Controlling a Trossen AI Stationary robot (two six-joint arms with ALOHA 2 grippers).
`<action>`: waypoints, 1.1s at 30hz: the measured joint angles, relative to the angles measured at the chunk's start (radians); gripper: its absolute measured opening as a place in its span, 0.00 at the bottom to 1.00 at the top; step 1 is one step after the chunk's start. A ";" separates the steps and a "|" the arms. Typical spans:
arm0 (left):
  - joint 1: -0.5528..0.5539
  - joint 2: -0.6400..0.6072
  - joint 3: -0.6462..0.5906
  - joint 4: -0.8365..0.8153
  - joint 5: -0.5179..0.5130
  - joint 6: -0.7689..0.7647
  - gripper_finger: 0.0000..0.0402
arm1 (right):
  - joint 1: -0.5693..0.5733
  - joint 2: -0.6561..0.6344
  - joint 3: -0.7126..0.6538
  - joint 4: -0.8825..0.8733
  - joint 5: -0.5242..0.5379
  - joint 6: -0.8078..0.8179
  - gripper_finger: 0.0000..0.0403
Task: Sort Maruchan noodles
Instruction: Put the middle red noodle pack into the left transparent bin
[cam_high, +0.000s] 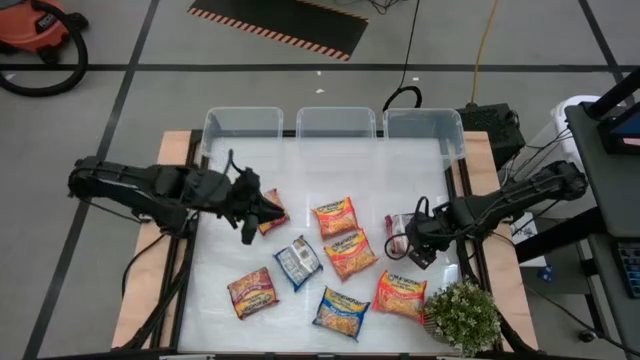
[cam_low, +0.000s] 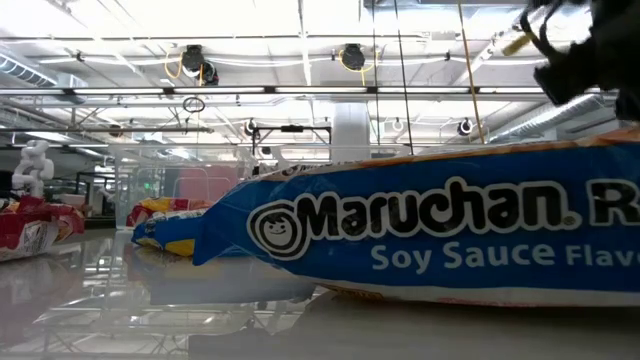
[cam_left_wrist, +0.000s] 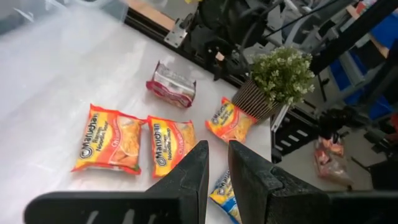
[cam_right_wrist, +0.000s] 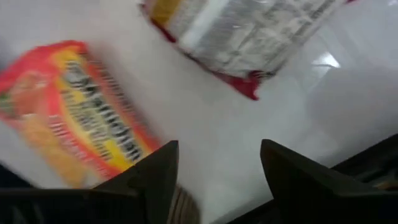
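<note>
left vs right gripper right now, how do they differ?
The left gripper sits at the table's left beside a packet, fingers nearly together; the right gripper is at the right beside a red packet, fingers spread. Both hold nothing that shows.

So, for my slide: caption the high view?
Eight Maruchan noodle packets scattered before three clear bins; right gripper open.

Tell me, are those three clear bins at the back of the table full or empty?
Empty, as far as the overhead view shows: the three clear bins hold nothing, and all the noodle packets lie out on the white table.
</note>
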 joint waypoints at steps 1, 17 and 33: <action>-0.007 0.012 0.000 0.014 -0.009 -0.001 0.16 | -0.006 -0.001 -0.020 0.016 0.000 -0.017 0.56; -0.080 0.097 0.000 0.091 -0.119 -0.075 0.16 | -0.013 -0.001 -0.298 0.362 0.082 -0.132 0.56; -0.066 0.096 0.000 0.083 -0.137 0.024 0.16 | -0.013 -0.002 -0.333 0.413 0.127 -0.158 0.16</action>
